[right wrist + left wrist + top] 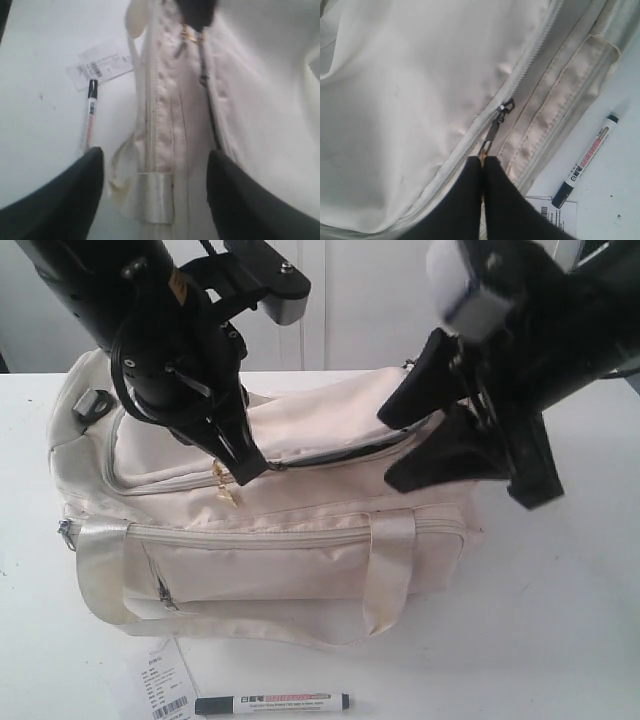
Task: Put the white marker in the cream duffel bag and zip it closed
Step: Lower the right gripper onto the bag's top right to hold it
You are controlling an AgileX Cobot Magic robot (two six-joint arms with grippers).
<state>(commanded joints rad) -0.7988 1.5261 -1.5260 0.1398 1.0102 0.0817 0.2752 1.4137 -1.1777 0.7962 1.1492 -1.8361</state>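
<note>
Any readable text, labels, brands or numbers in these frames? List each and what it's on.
Nothing can be quoted:
white marker: red and black label on the barrel, too blurred to read.
paper tag: barcode and lines of small print, too small to read.
cream duffel bag: no logo or lettering visible.
zipper charm: too small to tell any marking.

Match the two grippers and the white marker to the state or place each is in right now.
Column one:
1. left gripper
2. right gripper
3. white marker

Column two:
A. lying on the table in front of the cream duffel bag
B. shut on the zipper pull
C. open, over the bag

Pairs: 1-B, 2-C, 3-A
</note>
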